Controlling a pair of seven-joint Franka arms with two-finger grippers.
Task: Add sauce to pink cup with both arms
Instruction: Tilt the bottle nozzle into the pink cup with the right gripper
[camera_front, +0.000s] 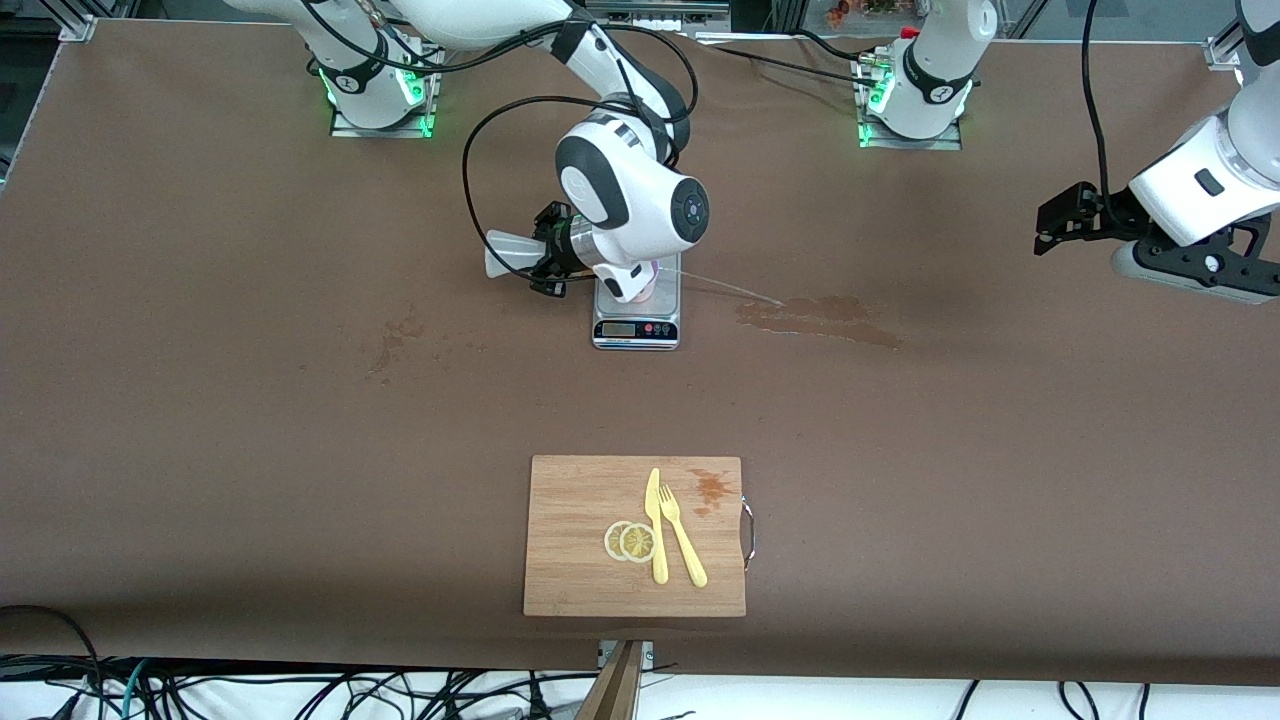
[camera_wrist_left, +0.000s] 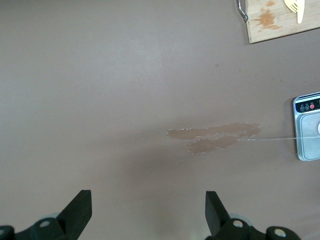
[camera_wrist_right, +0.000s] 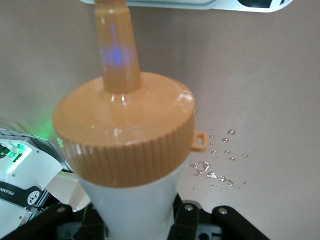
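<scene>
The right arm (camera_front: 620, 90) is reaching from its base down over the scale (camera_front: 637, 312), its wrist covering most of the plate. The right gripper (camera_front: 556, 252) is clamping the squeeze bottle (camera_front: 512, 254) — the pale body is lying roughly level, its long axis running along the table toward the left arm's end, the orange cap (camera_wrist_right: 125, 132) and nozzle pointing over the scale. The pink cup (camera_front: 643, 285) is standing on the scale plate, only a sliver showing under the wrist. A thin jet of sauce (camera_front: 735, 290) is leaving the nozzle end and appears to be overshooting the cup, landing in a brownish wet stain (camera_front: 820, 318) on the table toward the left arm's end. So the judgement is that the nozzle needs tipping downward into the cup's mouth.

The left gripper (camera_front: 1062, 222) is waiting well apart, over bare table at its own end, fingers (camera_wrist_left: 77, 212) spread wide and holding nothing.

Nearer the front camera, a wooden cutting board (camera_front: 570, 590) is carrying a yellow knife (camera_front: 656, 530), a yellow fork (camera_front: 682, 545) and two lemon slices (camera_front: 630, 541) — nothing there is obstructing the pour.
</scene>
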